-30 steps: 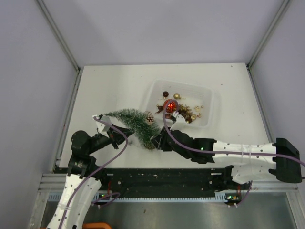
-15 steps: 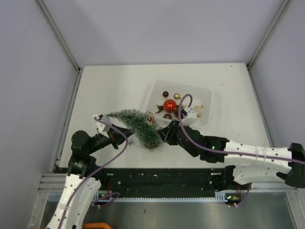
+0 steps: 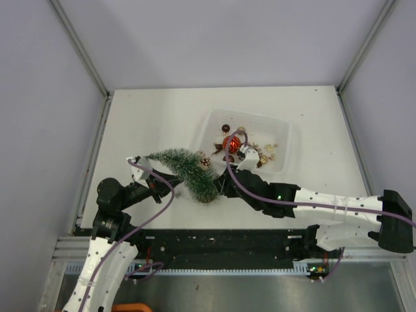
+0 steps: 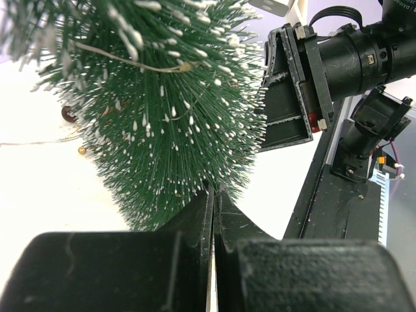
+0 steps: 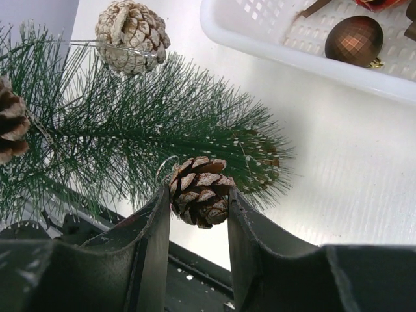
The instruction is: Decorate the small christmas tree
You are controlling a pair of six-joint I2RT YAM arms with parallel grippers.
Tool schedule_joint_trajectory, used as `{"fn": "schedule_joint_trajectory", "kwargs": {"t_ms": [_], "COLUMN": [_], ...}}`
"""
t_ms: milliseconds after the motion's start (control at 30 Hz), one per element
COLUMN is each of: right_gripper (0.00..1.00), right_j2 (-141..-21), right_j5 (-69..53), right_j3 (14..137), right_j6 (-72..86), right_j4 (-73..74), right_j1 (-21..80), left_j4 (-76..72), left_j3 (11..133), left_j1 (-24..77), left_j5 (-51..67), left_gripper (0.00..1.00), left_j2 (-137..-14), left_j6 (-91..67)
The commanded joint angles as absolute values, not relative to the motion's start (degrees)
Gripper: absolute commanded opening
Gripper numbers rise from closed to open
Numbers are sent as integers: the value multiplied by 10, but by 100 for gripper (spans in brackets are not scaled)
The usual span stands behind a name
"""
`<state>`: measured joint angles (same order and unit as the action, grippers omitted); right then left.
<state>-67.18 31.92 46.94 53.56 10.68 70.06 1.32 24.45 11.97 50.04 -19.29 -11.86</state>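
In the overhead view we see the small christmas tree (image 3: 185, 170) stretched aslant over the table (image 3: 143, 117) at lower centre. Its tip points left and its broad end lower right, just left of the white tray (image 3: 286, 127). The left gripper (image 3: 138, 164) sits at the middle of the tree's near side. From its own camera the jaws are pressed together with the bristles right at their ends (we cannot tell whether any are pinched), and the tree fills the upper left. The right gripper (image 3: 221, 184) sits beside the tree's broad end. In its wrist view it clamps a brown pinecone (image 5: 200, 190) between both fingers, with the cone touching the bristles at centre. A frosted pinecone (image 5: 133, 27) hangs among the branches at the upper left of that view. A red bauble (image 3: 231, 143) lies in the tray.
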Motion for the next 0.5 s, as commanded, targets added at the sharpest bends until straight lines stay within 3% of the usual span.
{"fn": "schedule_joint_trajectory", "kwargs": {"t_ms": [0, 467], "right_gripper": [27, 28], "right_j2": [-672, -633], "right_j5": [289, 236], "right_j3": [482, 420], "right_j6": [524, 513], "right_j4": [65, 5], "right_j1": [699, 707], "left_j4": [-2, -3], "left_j3": [267, 272], "left_j1": [126, 127], "left_j5": [505, 503], "left_gripper": [0, 0], "left_j2": [-188, -196], "left_j6": [-113, -110]}}
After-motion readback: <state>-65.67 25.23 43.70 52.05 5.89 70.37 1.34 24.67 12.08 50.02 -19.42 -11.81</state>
